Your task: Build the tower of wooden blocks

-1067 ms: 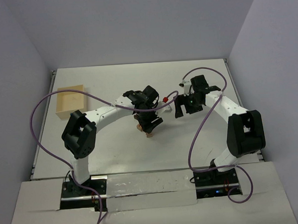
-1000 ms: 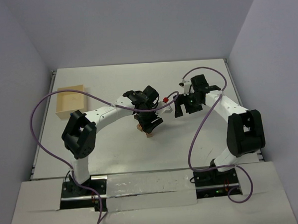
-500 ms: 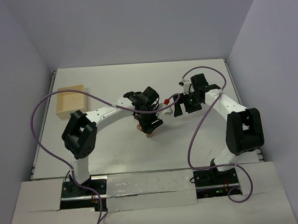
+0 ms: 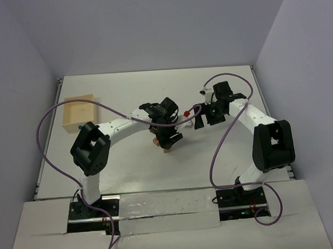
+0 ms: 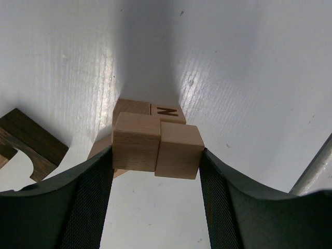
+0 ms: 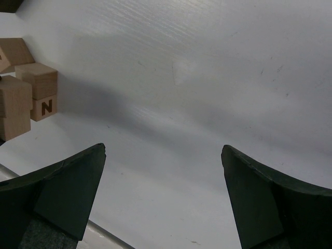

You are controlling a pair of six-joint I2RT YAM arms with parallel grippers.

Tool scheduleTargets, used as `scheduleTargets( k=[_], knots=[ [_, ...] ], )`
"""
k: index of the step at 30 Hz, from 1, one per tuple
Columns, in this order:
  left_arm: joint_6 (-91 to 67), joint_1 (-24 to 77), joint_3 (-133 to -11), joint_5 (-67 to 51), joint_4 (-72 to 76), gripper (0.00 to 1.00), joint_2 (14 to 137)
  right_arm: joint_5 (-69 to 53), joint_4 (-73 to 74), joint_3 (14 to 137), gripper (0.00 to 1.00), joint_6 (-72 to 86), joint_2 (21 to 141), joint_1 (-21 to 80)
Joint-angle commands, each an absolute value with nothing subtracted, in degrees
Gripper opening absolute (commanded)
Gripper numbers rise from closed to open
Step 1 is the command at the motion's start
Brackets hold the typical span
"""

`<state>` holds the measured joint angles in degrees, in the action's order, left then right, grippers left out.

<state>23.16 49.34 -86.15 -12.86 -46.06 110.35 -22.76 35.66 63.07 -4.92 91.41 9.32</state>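
Pale wood tray point(image 4: 79, 112) sits far left on the white counter point(image 4: 130, 171), well apart from the rest. One dark brown arch piece point(image 5: 28, 145) lies just left of the wood block tower point(image 5: 129, 108) at mid-counter. My left hand point(image 5: 155, 163), clenched on two tan cubes point(image 5: 136, 141) side by side, hides the tower from above. One lower block point(image 5: 167, 111) reads "N". My right hand point(image 6: 162, 149) hangs released, right of the stack.

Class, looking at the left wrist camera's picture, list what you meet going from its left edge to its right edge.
dark brown arch piece → pale cube → second pale cube touching it → pale grey bar. The lettered block behind overlaps, so it is omitted.
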Motion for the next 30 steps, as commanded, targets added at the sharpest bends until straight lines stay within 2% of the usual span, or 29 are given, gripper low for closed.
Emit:
scheduleTargets(
  k=[1,16,26,30],
  knots=[
    [23.7,49.1,-86.4,-14.0,-44.0,0.48,111.5,-22.4,35.8,66.0,1.00,-4.5,91.9,8.8],
    [23.7,47.5,-88.2,-14.2,-45.1,0.52,113.4,-22.2,35.8,66.0,1.00,-4.7,92.4,8.9],
    [23.6,47.5,-88.6,-14.4,-45.8,0.66,113.7,-22.5,35.8,66.2,1.00,-4.9,92.6,8.9],
    [23.4,47.5,-88.9,-14.3,-46.1,0.77,113.8,-22.7,35.8,66.1,1.00,-5.0,92.8,8.9]
  ],
)
